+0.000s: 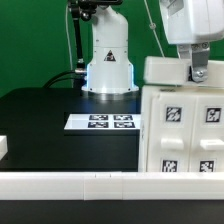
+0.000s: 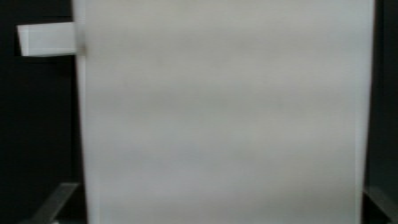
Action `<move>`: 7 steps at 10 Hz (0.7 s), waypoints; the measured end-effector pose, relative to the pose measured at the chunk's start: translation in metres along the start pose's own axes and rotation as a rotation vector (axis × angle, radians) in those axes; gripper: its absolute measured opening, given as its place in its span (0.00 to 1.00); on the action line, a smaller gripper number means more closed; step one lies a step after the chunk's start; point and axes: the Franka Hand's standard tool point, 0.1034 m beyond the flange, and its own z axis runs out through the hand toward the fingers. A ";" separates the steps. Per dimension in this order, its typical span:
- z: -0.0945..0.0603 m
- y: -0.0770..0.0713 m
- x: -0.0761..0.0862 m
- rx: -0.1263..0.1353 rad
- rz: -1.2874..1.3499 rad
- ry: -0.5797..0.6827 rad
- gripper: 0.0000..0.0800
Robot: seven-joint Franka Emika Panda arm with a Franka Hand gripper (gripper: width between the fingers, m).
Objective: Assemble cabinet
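Ext. view: the cabinet (image 1: pixel 185 135) stands upright just beside the marker board (image 1: pixel 100 122), on the ext. view's right of it, w/ its tags toward the camera. The gripper (image 1: pixel 197 70) is higher than the marker board and to the same side, and it touches the cabinet's top part, gripping it. The fingers are mostly hidden, but they are pinching the top part.

Wrist view: one plain white face of the held top part fills nearly all, so the camera is very near it. A small white piece (image 2: pixel 48 38) sticks out at its edge. The fingers are not clear here either.

You have the marker board (image 1: pixel 104 122) lying flat on the black worktop (image 1: pixel 40 125), the white cabinet (image 1: pixel 185 135) just beside it.
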 end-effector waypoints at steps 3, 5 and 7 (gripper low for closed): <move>-0.010 0.006 -0.001 -0.044 -0.132 -0.010 0.81; -0.033 0.010 -0.009 -0.071 -0.196 -0.028 0.81; -0.036 0.009 -0.010 -0.075 -0.333 -0.035 0.81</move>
